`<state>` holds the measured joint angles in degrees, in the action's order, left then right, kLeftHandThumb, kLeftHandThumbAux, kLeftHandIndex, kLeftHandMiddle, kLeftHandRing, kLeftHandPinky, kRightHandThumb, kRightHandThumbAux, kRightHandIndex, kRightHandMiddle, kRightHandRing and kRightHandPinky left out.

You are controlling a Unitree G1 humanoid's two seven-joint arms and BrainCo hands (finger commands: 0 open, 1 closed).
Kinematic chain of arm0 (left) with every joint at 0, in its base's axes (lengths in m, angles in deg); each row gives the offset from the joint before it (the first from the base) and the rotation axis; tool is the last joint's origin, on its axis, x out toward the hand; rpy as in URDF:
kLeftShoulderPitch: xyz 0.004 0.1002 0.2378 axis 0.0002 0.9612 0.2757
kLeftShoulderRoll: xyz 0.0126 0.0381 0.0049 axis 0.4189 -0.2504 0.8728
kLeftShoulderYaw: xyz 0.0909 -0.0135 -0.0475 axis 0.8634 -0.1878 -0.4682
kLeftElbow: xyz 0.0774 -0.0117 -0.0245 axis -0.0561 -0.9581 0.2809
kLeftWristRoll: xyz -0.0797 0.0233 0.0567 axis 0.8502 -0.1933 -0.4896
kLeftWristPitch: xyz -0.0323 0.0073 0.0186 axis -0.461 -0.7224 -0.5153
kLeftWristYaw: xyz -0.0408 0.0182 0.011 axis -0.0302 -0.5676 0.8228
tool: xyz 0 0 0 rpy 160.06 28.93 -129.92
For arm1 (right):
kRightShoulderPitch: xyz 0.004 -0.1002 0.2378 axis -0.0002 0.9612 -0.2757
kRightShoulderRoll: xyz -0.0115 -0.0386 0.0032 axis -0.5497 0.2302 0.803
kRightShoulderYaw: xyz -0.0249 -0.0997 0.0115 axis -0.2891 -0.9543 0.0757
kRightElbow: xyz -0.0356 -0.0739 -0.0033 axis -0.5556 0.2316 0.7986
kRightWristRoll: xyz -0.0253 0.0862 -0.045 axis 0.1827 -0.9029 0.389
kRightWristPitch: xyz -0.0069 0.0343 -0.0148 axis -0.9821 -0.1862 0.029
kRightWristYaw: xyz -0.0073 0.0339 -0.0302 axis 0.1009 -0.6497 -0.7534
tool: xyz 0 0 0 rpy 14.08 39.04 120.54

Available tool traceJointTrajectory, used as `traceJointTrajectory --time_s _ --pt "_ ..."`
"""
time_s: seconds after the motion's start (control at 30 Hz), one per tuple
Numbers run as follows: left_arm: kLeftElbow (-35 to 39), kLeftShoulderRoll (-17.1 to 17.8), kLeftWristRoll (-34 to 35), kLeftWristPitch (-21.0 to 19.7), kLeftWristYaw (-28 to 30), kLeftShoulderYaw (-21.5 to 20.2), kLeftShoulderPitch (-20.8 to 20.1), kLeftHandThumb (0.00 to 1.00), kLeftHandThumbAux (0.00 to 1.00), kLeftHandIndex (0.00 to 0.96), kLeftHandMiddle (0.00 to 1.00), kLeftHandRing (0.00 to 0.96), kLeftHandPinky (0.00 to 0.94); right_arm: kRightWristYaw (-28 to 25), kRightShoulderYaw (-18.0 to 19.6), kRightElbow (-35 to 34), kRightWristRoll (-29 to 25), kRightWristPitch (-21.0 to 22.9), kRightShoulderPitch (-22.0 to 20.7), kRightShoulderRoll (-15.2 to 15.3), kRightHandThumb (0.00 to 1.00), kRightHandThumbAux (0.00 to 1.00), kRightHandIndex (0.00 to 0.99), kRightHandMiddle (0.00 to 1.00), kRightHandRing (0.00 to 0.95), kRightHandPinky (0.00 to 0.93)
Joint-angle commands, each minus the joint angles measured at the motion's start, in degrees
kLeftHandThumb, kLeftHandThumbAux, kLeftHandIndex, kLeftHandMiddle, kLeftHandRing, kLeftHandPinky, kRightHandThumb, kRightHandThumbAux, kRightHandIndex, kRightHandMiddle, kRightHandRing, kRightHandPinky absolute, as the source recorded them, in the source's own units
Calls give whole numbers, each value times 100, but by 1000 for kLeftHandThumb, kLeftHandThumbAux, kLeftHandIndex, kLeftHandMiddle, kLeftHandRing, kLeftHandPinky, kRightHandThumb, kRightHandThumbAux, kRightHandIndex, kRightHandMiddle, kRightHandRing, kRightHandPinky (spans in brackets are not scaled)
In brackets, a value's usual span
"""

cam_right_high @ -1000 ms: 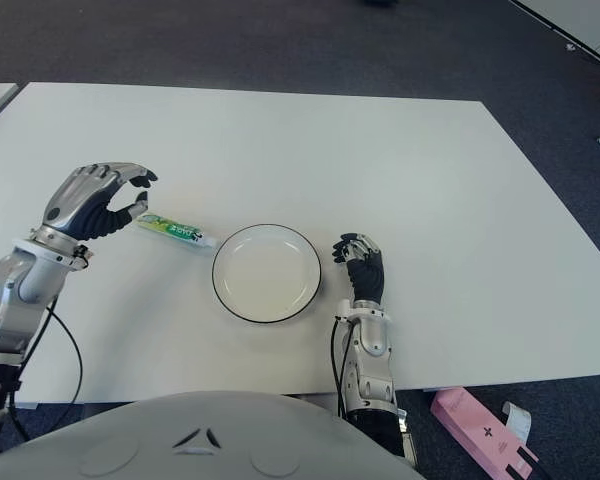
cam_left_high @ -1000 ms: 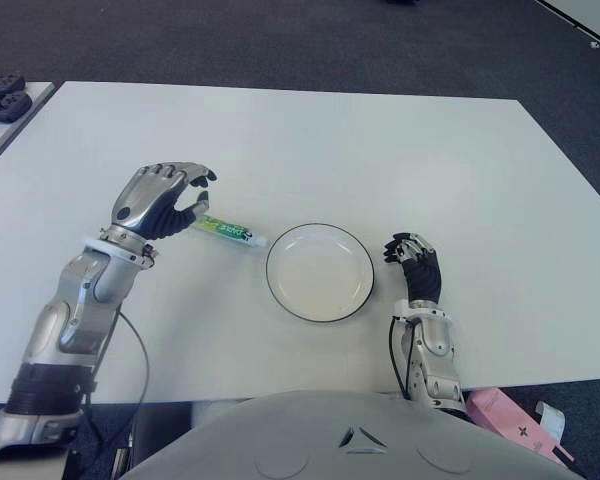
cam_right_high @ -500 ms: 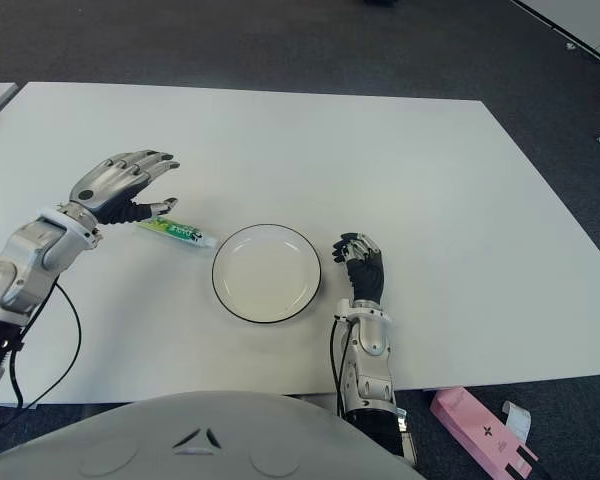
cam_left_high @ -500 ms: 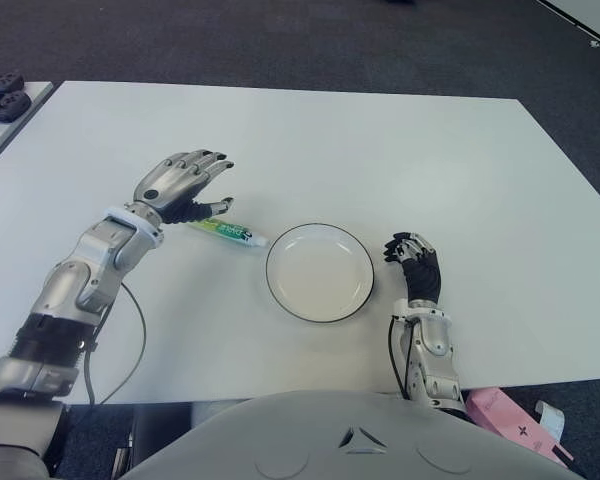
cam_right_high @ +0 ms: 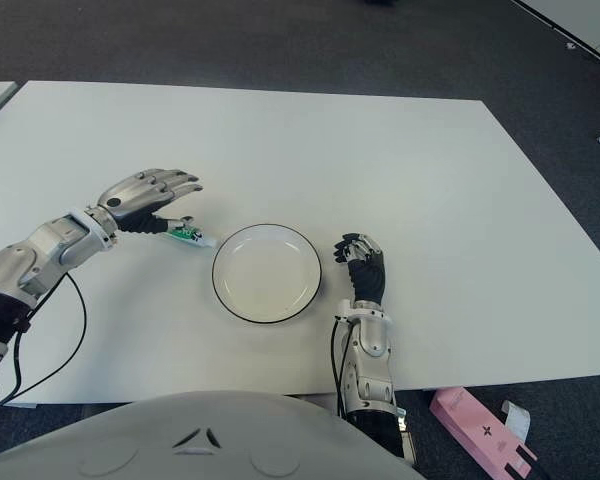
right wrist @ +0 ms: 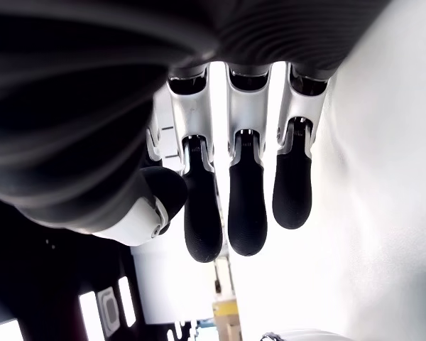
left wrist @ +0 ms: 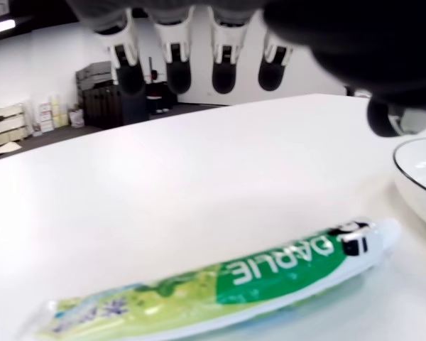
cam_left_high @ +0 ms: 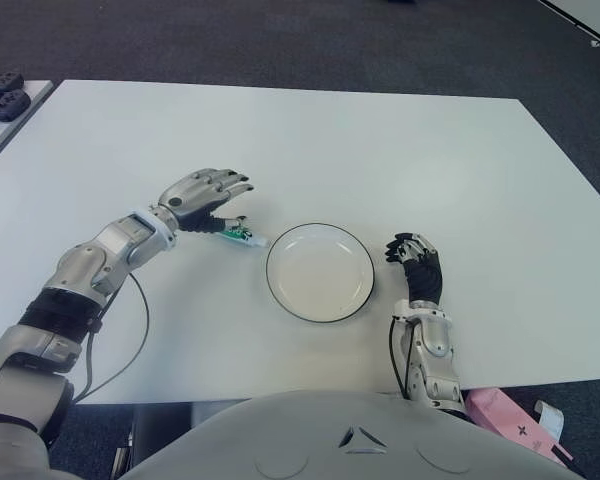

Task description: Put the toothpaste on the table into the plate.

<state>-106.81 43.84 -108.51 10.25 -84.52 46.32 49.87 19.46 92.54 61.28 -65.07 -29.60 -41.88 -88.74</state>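
Reaching in since a second ago, the left hand (cam_left_high: 202,190) now hovers with fingers spread, empty, over the toothpaste (left wrist: 220,284), which lies flat on the counter (cam_left_high: 380,140) just left of the plate (cam_left_high: 320,271); closing off-centre could slide the slim tube away; the right hand (cam_left_high: 415,265) shows curled just right of the plate.

Head stereo pair looks forward and down on the white rectangular table (cam_left_high: 380,150), sharing nearly everything; wrist cameras view their own hands closely.

Table (cam_left_high: 380,140): smooth matt white. Plate (cam_left_high: 320,271): glossy white, ceramic-looking. Toothpaste (left wrist: 220,284): glossy plastic tube. Left hand (cam_left_high: 202,195): brushed metal, black rubbery fingertips.
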Motion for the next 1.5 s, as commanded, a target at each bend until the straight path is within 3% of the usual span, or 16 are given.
traceJointTrajectory --time_s 0.03,0.2,0.37,0.73,1.1,1.5 --pt "-233 132 -106 238 -30 238 -189 452 109 0 0 0 0 51 7 68 -10 171 155 -177 706 722 432 564 552 540" --pt "-324 190 -137 435 21 413 -299 460 76 0 0 0 0 88 12 16 -17 240 175 -195 707 722 432 562 551 540" --pt "-191 278 32 701 452 596 -281 472 64 0 0 0 0 130 6 -28 8 285 191 -199 706 722 432 559 549 532" --pt "280 586 792 1087 1472 597 118 486 111 0 0 0 0 208 19 -47 80 315 195 -159 706 722 432 560 544 528" --pt "681 799 1262 1126 2208 478 248 498 137 0 0 0 0 202 2 -107 95 332 248 -158 706 722 432 560 549 538" --pt "1229 997 1400 757 3095 427 480 524 155 0 0 0 1 226 11 -217 82 375 347 -185 705 721 433 568 550 533"
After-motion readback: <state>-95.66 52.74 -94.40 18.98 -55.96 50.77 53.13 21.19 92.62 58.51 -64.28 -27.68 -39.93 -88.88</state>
